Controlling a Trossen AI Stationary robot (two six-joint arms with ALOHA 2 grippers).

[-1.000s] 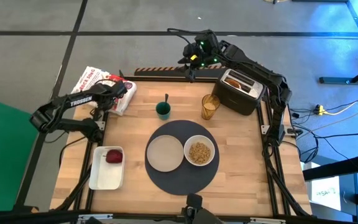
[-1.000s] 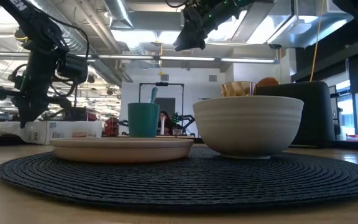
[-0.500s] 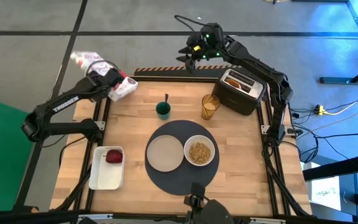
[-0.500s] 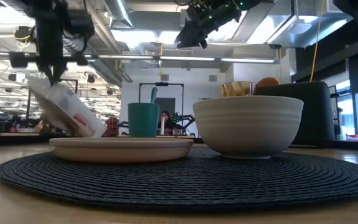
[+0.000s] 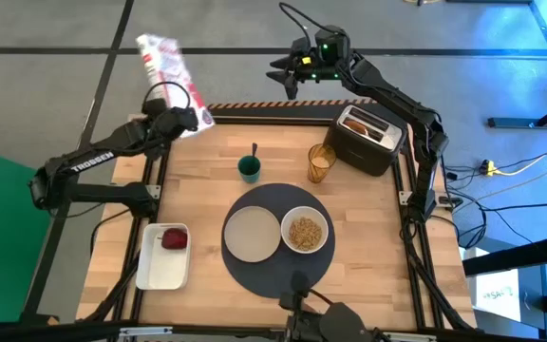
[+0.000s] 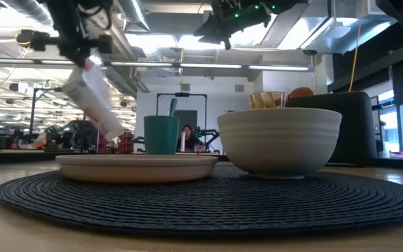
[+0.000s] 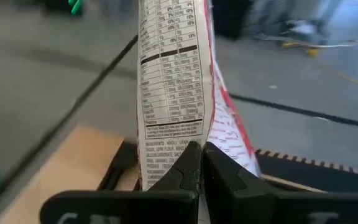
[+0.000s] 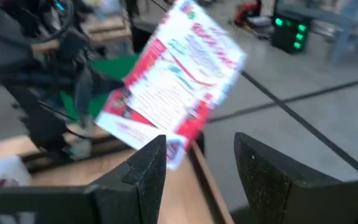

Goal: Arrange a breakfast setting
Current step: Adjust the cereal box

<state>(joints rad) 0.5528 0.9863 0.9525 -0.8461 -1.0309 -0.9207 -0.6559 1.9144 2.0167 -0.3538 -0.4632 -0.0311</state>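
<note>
My left gripper (image 5: 186, 119) is shut on a red-and-white cereal box (image 5: 169, 76), raised over the table's far left corner; the box also shows in the low view (image 6: 95, 101) and the right wrist view (image 8: 173, 81). My right gripper (image 5: 283, 76) is open and empty, high beyond the far edge. A beige plate (image 5: 253, 233) and a white bowl (image 5: 304, 231) of cereal sit on the dark grey mat (image 5: 278, 275). The green cup (image 5: 249, 168) and amber glass (image 5: 321, 161) stand behind the mat. The red fruit (image 5: 174, 237) lies in the white tray (image 5: 160, 271). The toasted round (image 5: 357, 122) sticks out of the toaster (image 5: 373, 147). My left gripper pinches the cereal box between its two fingers (image 7: 188, 165) at its near end, by the narrow nutrition panel (image 7: 166, 149). The box reaches away from the fingers along their line. It is lifted clear of the table and tilted.
The black toaster fills the far right corner. A spoon handle stands in the green cup. The mat takes the near middle and the tray the near left. Bare wood shows at the far left (image 5: 198, 161) and near right (image 5: 387, 247).
My left gripper has lifted the cereal box from where it lay on the far left corner, swinging it up and toward the far edge. The box has tipped from flat to steeply tilted. My right gripper has risen and moved slightly farther out beyond the far edge, staying open.
</note>
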